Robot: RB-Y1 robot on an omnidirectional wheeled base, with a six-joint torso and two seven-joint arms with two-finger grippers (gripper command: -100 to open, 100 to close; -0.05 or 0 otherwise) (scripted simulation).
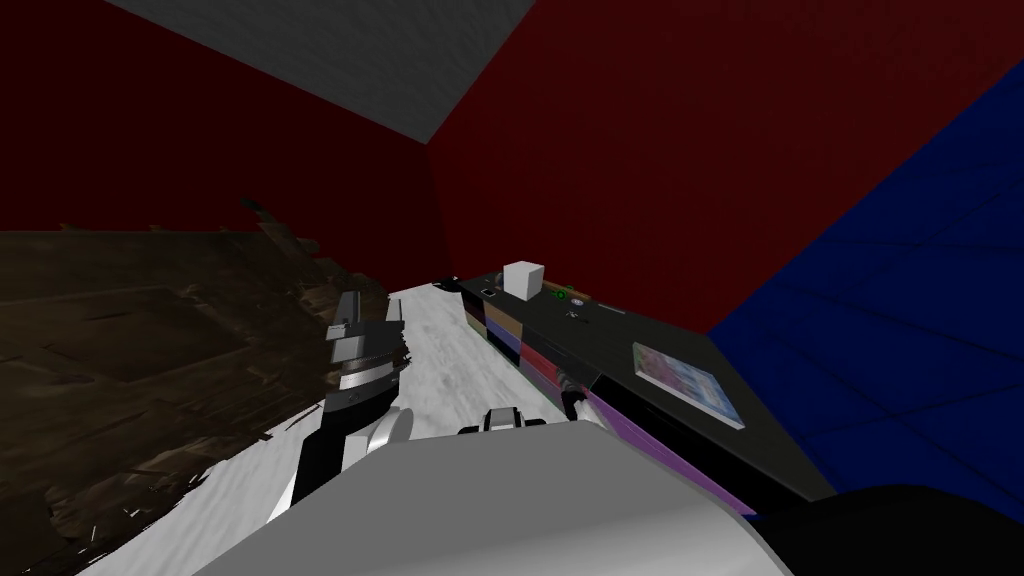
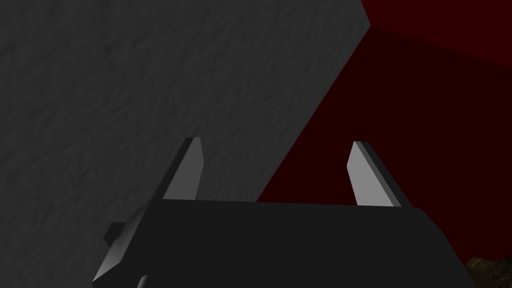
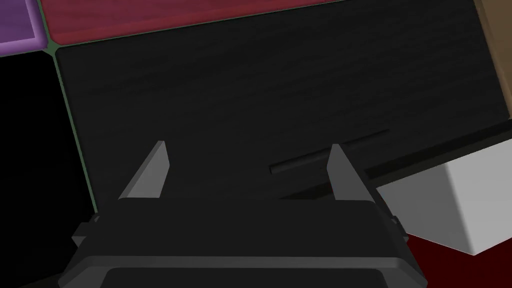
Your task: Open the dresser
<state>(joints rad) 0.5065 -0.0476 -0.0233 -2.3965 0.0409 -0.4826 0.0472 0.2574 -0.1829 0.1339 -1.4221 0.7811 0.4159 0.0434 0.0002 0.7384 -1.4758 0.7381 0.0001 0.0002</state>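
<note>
Listing from my left: left arm [image 1: 362, 348], raised over the white strip of floor [image 1: 440, 350] beside the large rough brown object [image 1: 150, 350]; left gripper [image 2: 276, 142], blades spread about a third of the frame apart, gripping nothing; dresser [image 1: 610, 345], a long low dark unit against the dark red wall [image 1: 640, 150], running away from me on my right, its front split into coloured panels; white box [image 1: 523, 277], standing on the dresser's far end; flat picture-like item [image 1: 688, 385], lying on the top nearer me; right gripper [image 3: 248, 145], facing the dresser's front at close range, blades likewise spread wide with nothing between them; black drawer front [image 3: 250, 85], directly ahead of that gripper; purple panel [image 3: 17, 22] and dark red panel [image 3: 175, 17], bordering it on one side; tan panel [image 3: 495, 60], at the opposite edge; slim dark handle [image 3: 300, 161], a bar on the black front, crossing behind one blade's tip, contact not discernible.
</note>
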